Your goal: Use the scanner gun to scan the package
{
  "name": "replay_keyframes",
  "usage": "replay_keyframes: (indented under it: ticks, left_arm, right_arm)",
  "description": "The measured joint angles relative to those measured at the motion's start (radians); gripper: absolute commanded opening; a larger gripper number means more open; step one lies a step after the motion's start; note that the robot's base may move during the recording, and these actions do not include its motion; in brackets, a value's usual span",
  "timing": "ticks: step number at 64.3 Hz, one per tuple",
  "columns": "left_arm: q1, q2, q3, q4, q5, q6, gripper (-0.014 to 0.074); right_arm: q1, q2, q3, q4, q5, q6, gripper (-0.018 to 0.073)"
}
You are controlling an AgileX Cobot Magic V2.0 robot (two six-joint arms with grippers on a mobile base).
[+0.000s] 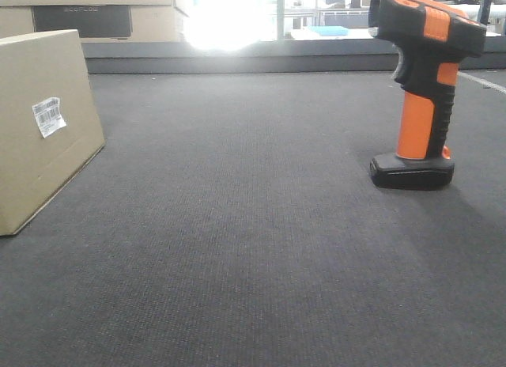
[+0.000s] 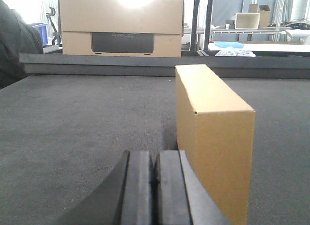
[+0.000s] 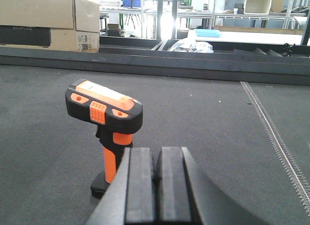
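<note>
scanner gun [image 1: 423, 90] upright, head toward package [image 1: 43, 126]; both grippers' fingers [image 2: 155, 186] clenched, empty

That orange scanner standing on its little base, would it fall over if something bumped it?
Probably yes: the scanner gun stands upright with a wide head over a small flat base, so it looks top-heavy. Its shell looks like stiff plastic, unlikely to bend. The ribbed handle likely helps grip.

One package [image 1: 43, 122], bearing one white label [image 1: 49, 115]; one scanner [image 1: 423, 86]; two claws, left [image 2: 156, 186] and right [image 3: 157, 188]; one dark surface [image 1: 253, 248]; one printed box [image 2: 121, 26] behind; one blue tray [image 3: 209, 33].
</note>
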Motion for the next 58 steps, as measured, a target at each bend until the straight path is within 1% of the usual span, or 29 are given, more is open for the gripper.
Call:
replay_keyframes:
  ticks: [24,26,29,32,33,37,42,45,48,53,58]
  left_arm:
    - [0.001,0.000,0.000,0.000,-0.004,0.000,-0.0111]
    - [0.001,0.000,0.000,0.000,-0.004,0.000,-0.0111]
    - [0.002,0.000,0.000,0.000,-0.004,0.000,-0.0111]
    - [0.002,0.000,0.000,0.000,-0.004,0.000,-0.0111]
    - [0.002,0.000,0.000,0.000,-0.004,0.000,-0.0111]
    - [0.003,0.000,0.000,0.000,-0.004,0.000,-0.0111]
    - [0.005,0.000,0.000,0.000,-0.004,0.000,-0.0111]
    - [0.005,0.000,0.000,0.000,-0.004,0.000,-0.0111]
    - [0.007,0.000,0.000,0.000,-0.004,0.000,-0.0111]
    - [0.007,0.000,0.000,0.000,-0.004,0.000,-0.0111]
    - [0.007,0.000,0.000,0.000,-0.004,0.000,-0.0111]
  right_arm:
    - [0.000,0.000,0.000,0.000,0.000,0.000,-0.0163]
    - [0.000,0.000,0.000,0.000,-0.002,0.013,-0.0163]
    - [0.000,0.000,0.000,-0.024,-0.004,0.060,-0.0163]
    - [0.000,0.000,0.000,-0.084,-0.010,0.150,-0.0163]
    - [0.000,0.000,0.000,-0.115,-0.012,0.195,-0.0163]
    - [0.000,0.000,0.004,-0.191,-0.030,0.298,-0.0163]
    - [0.000,0.000,0.025,-0.231,-0.066,0.349,-0.0163]
    - [0.000,0.000,0.041,-0.233,-0.088,0.345,-0.0163]
    - [-0.005,0.000,0.059,-0.214,-0.111,0.319,-0.0163]
    - [-0.027,0.000,0.096,-0.169,-0.134,0.273,-0.0163]
    - [-0.055,0.000,0.136,-0.153,-0.157,0.260,-0.0163]
